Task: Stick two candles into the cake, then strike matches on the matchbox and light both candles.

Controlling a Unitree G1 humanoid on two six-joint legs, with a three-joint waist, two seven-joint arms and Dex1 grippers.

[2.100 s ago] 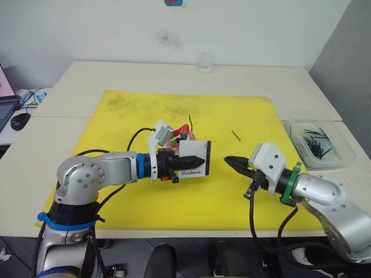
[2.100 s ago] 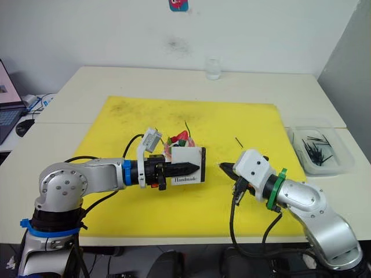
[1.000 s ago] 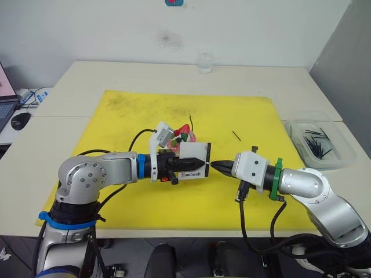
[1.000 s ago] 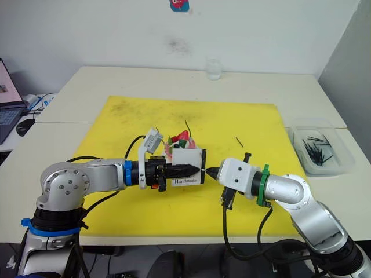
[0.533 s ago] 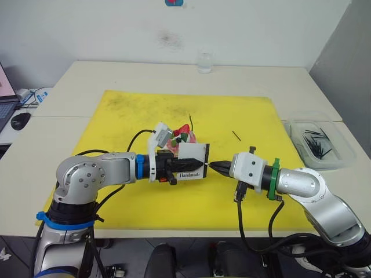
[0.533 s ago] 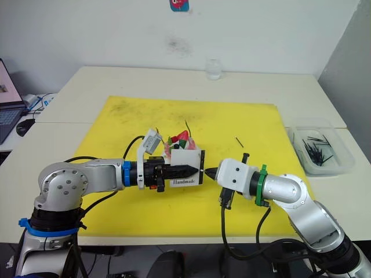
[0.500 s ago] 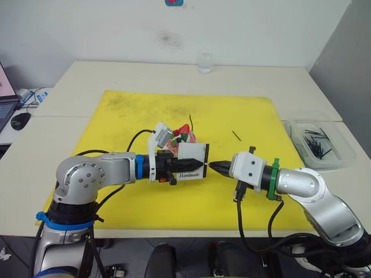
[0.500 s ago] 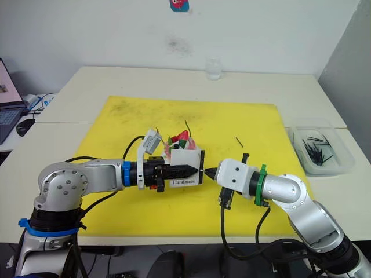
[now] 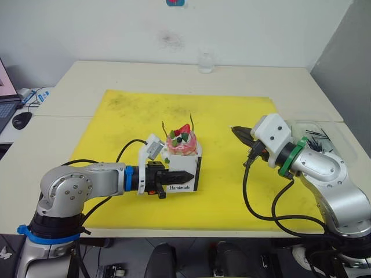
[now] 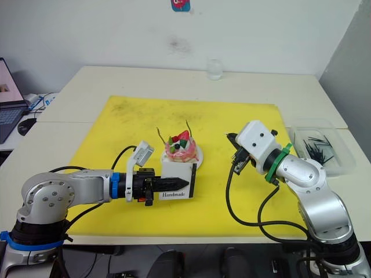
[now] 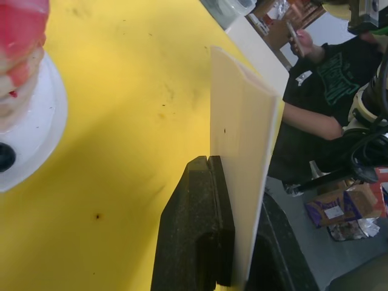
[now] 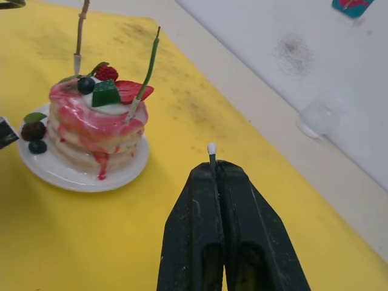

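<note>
My right gripper (image 12: 213,167) is clamped on a match (image 12: 211,151), held at 3 o'clock from the cake (image 10: 181,148); its pale head pokes just past my fingertips. My left gripper (image 10: 174,184) pinches the matchbox (image 10: 177,180) upright at 6 o'clock from the cake. I judge the match light and brittle, best gripped near the head.

This looks like an office or lab room used for robot trials; pale tables (image 9: 174,72) are pushed together against a bare white wall (image 9: 116,29) across the top of the frame; a laptop (image 10: 8,98) and a mouse (image 9: 20,120) sit at the far left edge; a yellow mat (image 9: 133,116) covers the middle, and a clear tray (image 10: 324,152) rests at the right.
</note>
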